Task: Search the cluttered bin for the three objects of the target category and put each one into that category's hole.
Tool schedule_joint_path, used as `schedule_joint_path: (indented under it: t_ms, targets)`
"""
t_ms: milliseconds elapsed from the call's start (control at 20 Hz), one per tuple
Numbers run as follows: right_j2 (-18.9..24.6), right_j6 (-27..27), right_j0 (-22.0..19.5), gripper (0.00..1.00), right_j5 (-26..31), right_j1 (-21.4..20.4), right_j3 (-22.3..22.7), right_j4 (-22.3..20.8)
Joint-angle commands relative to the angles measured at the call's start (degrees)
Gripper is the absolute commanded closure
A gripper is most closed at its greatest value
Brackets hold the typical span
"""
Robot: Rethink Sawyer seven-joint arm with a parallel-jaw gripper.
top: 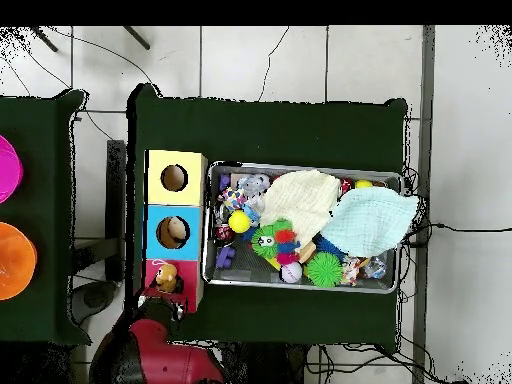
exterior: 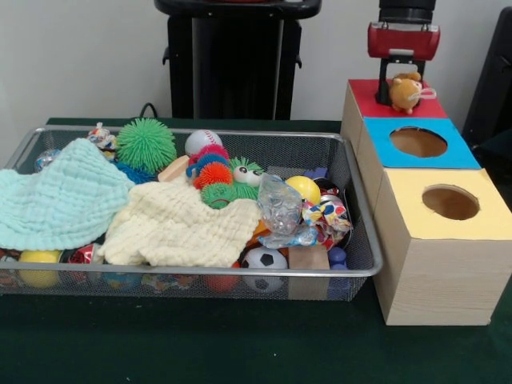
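My gripper hangs over the red-topped box at the back right. It is open beside a small tan-orange plush toy with a thin white loop. The toy sits on the box top and hides its hole. In the overhead view the toy and gripper are over the red box. The wire-mesh bin lies to the left, full of clutter. No other plush toy shows in it.
A mint cloth and a pale yellow cloth cover much of the bin. Around them lie a green spiky ball, a baseball and a soccer ball. The blue-topped box and yellow-topped box stand nearer.
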Motion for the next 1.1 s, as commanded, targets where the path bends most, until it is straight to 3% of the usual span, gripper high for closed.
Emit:
schedule_joint_path:
  t_ms: [50, 150, 400, 700, 900, 1100]
  targets:
    - [3.27, 16.03, 2.81, 0.00, 0.39, 15.83, -3.07, 7.02]
    - [3.74, 17.82, 2.89, 0.00, -1.84, 16.79, -3.04, 7.83]
    - [5.12, 16.60, 1.34, 0.00, -2.42, 18.07, -3.82, 6.45]
    - [5.78, 15.93, 0.44, 0.00, -1.49, 17.04, -3.60, 5.83]
    - [5.02, 14.90, 1.04, 0.00, 2.54, 13.07, -2.31, 7.20]
    - [1.51, 12.40, 3.66, 0.00, 12.72, 3.68, -0.66, 10.43]
